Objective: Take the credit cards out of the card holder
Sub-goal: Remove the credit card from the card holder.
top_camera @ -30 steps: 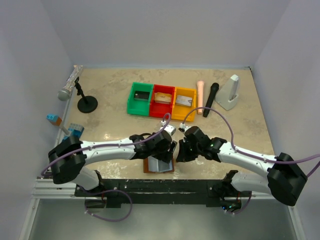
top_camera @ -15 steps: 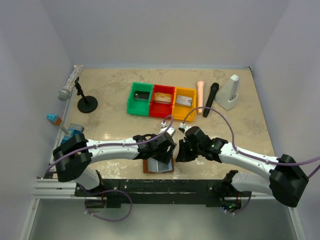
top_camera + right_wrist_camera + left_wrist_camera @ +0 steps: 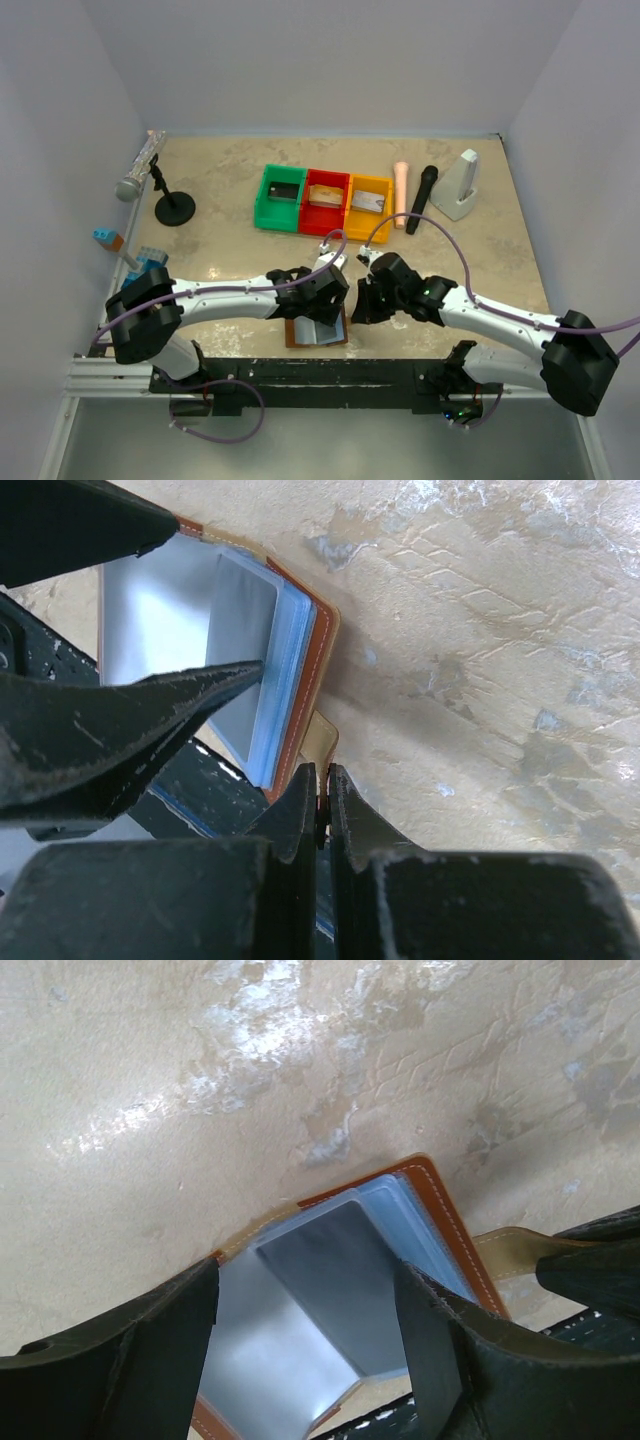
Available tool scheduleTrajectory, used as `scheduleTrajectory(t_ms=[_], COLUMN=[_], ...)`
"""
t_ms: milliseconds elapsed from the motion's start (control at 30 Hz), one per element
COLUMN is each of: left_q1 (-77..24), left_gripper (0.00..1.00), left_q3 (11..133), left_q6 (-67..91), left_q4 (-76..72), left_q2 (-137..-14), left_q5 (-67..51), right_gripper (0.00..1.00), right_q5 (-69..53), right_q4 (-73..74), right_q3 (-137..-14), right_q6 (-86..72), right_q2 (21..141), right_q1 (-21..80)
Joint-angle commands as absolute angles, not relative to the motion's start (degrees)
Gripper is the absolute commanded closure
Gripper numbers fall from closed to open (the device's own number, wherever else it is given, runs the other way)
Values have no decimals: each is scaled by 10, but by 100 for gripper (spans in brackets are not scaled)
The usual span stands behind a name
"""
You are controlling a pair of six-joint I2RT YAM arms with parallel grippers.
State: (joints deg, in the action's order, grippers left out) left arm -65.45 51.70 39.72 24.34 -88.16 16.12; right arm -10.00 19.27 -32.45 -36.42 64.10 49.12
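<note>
The brown card holder (image 3: 300, 335) lies open at the table's near edge, grey-blue inside (image 3: 340, 1260). My left gripper (image 3: 322, 310) is open over it, its fingers (image 3: 150, 1340) straddling an upright grey-blue inner leaf (image 3: 240, 645); whether that leaf holds a card I cannot tell. My right gripper (image 3: 322, 798) is shut on the holder's tan strap (image 3: 325, 742) at its right edge (image 3: 358, 308). Three credit cards lie in the bins: a dark one (image 3: 284, 191), a tan-gold one (image 3: 322, 196) and a silvery grey one (image 3: 371, 203).
Green (image 3: 264, 200), red (image 3: 310, 215) and yellow (image 3: 352, 212) bins stand in a row mid-table. To their right lie a pink cylinder (image 3: 400, 190), a black marker-like stick (image 3: 422, 198) and a white stand (image 3: 462, 185). A microphone on its stand (image 3: 160, 185) and blue blocks (image 3: 150, 262) are at the left.
The left gripper has shifted slightly to the left, still over the open holder. The right gripper has held still on the strap.
</note>
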Motion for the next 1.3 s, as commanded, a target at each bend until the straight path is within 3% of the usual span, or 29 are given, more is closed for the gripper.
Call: scheduleTrajectory(t_ms=[0, 400, 633, 1267], left_q1=[-657, -657, -660, -663], left_gripper=[26, 24, 24, 28], left_q3=[522, 514, 564, 556], left_q6=[408, 409, 403, 415], left_q4=[269, 255, 279, 286], left_q2=[-859, -821, -869, -881], left_q5=[199, 196, 175, 169], right_gripper=[100, 100, 100, 100], right_q5=[-95, -96, -95, -93], right_q4=[193, 196, 201, 207], right_q3=[-346, -351, -361, -367], right_q6=[-360, -360, -360, -360], right_q2=[629, 629, 635, 621], right_q1=[494, 495, 498, 507])
